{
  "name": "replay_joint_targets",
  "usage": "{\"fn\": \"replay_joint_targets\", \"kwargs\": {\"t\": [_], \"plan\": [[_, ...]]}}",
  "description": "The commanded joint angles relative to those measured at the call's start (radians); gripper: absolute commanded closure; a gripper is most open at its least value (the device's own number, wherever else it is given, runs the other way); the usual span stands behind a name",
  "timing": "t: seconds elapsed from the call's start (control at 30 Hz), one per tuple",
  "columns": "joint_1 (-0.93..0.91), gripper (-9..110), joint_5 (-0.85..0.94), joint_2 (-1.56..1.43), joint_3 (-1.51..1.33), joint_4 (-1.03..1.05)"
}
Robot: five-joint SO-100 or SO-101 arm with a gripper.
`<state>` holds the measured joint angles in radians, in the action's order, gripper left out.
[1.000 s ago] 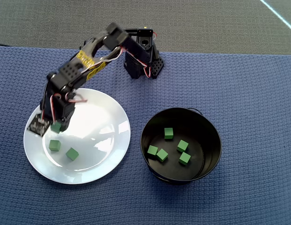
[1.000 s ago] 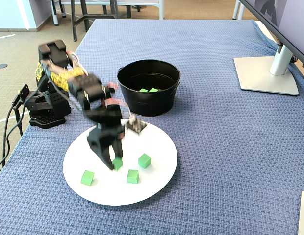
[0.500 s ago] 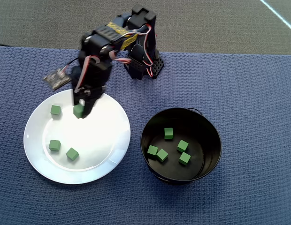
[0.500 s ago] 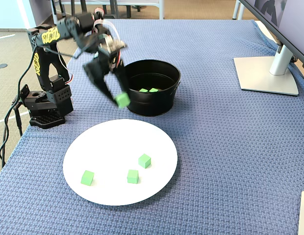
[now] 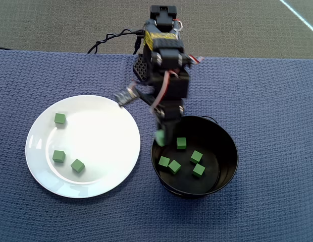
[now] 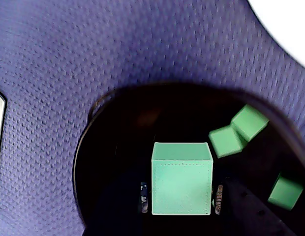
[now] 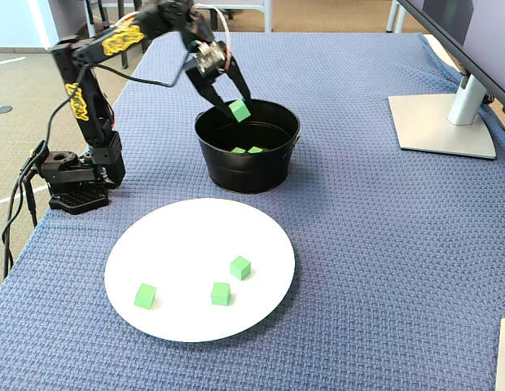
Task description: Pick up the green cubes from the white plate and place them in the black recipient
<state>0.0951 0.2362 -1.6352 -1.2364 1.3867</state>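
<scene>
Gripper [image 7: 234,103] is closed on one green cube [image 7: 239,110], pinching it between both fingers above the open mouth of the black pot [image 7: 273,175], near its rim. Five green cubes [image 5: 174,167] lie on the pot floor. Three more cubes [image 7: 240,267] rest on the white plate [image 7: 155,244], beside the pot on the blue cloth [image 7: 375,236].

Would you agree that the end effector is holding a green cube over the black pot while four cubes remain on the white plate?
Nearly: the end effector does hold a green cube over the black pot, but the overhead view shows three cubes left on the white plate, not four.
</scene>
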Motion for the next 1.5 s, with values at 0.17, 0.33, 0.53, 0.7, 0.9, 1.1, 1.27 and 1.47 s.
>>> {"fn": "replay_joint_targets", "kwargs": {"t": [0.17,0.33,0.53,0.7,0.9,1.1,1.27,1.47], "plan": [[0.160,102,-0.354,0.268,0.215,-0.028],[0.202,71,-0.330,0.314,0.227,-0.020],[0.172,68,-0.293,0.322,0.241,-0.029],[0.091,70,-0.279,0.253,0.316,0.041],[-0.172,79,-0.325,0.029,0.255,-0.028],[-0.442,78,-0.454,0.029,0.288,-0.044],[-0.555,75,-0.428,0.021,0.109,-0.209],[-0.627,76,-0.528,0.043,0.035,-0.270]]}}
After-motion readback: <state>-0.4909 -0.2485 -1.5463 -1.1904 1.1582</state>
